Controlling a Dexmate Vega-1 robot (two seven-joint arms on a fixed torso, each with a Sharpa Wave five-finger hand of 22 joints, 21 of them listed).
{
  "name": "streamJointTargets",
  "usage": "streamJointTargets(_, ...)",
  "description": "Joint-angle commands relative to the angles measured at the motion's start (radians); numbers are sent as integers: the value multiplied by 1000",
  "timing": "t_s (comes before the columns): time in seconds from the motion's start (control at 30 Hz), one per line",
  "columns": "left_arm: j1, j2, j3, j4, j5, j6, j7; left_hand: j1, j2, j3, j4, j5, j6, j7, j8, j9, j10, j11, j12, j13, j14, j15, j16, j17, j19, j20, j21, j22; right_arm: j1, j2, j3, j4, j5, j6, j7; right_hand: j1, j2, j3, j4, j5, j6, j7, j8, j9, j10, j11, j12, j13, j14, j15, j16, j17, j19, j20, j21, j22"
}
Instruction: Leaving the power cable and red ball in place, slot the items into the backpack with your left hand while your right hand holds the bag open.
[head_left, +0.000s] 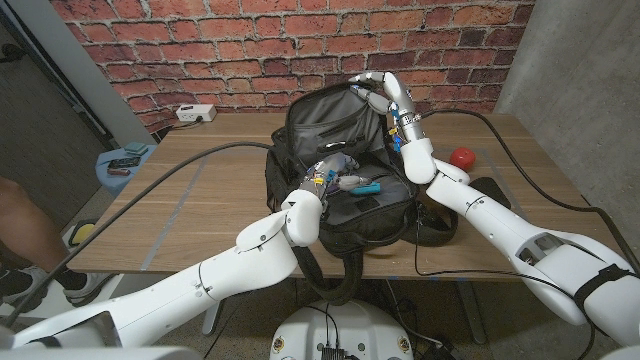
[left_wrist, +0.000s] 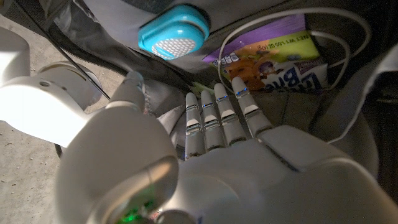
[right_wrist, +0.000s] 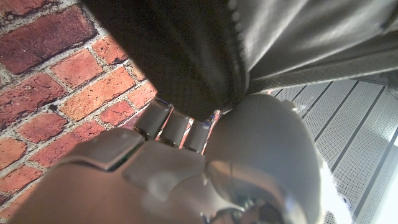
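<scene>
The backpack (head_left: 340, 160) stands open mid-worktop (head_left: 200, 200). The right hand (head_left: 385, 95) grips its top flap, fingers curled over the fabric. The left hand (left_wrist: 224, 143) reaches inside, fingers straight and together, holding nothing, near a snack packet (left_wrist: 273, 56).

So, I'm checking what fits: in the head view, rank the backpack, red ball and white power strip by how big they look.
1. backpack, by far the largest.
2. white power strip and red ball look alike; the strip lies farther back, so I won't rank them.
</scene>
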Motion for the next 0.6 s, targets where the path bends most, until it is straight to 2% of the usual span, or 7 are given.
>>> streamJointTargets(0.03,-8,27,-2,-18,-2,-25,-54,-28,-4,-12,0,-9,-108,-12,-2,-9,-125,17,-7,-37,-95,42,-51,-29,-38,18,-15,0,-8,-4,4,-16,2,-10,7,5,9,-2,2,5,9,1,3,4,10,-1,-3,2,10,-115,-5,4,-5,-77,2,2)
streamJointTargets(0.07,-7,28,-4,-18,-3,-31,-56,-36,-2,-16,1,-10,-142,-25,-3,-11,-154,7,-3,-50,-116,51,-58,-39,-48,24,-20,-1,-7,-5,3,-15,2,-7,9,5,9,-3,2,5,9,2,3,4,11,-1,-3,2,10,-115,-5,4,-4,-77,2,2)
streamJointTargets(0.13,-7,30,-4,-19,1,-36,-59,-43,-2,-22,-1,-12,-163,-34,4,-14,-205,9,-3,-70,-165,71,-70,-60,-65,33,-31,-6,-9,-4,4,-18,3,-11,9,5,9,-3,2,5,9,1,3,4,11,-1,-3,1,10,-115,-4,4,-5,-77,2,2)
streamJointTargets(0.33,-2,37,-18,-25,-7,-53,-75,-82,7,-37,10,-16,-244,-62,3,-18,-285,5,4,-111,-259,107,-77,-106,-107,35,-64,-18,-9,-5,4,-18,3,-14,13,7,9,-2,1,5,8,0,2,5,11,-1,-4,1,9,-116,-5,4,-5,-77,1,2)
streamJointTargets(0.4,0,40,-25,-27,-10,-60,-80,-93,11,-42,12,-15,-269,-81,3,-20,-311,-3,5,-125,-286,109,-76,-124,-122,35,-78,-23,-9,-5,3,-18,3,-16,15,7,9,-2,1,5,9,0,2,5,11,0,-4,1,10,-116,-5,4,-5,-77,1,2)
streamJointTargets(0.6,5,45,-37,-36,-7,-66,-84,-102,14,-45,12,-16,-280,-90,6,-21,-334,-11,7,-138,-316,109,-77,-141,-152,35,-101,-28,-6,-2,0,-11,5,-14,18,5,10,-3,3,5,9,0,2,5,11,-1,-5,2,9,-114,-5,4,-7,-77,1,2)
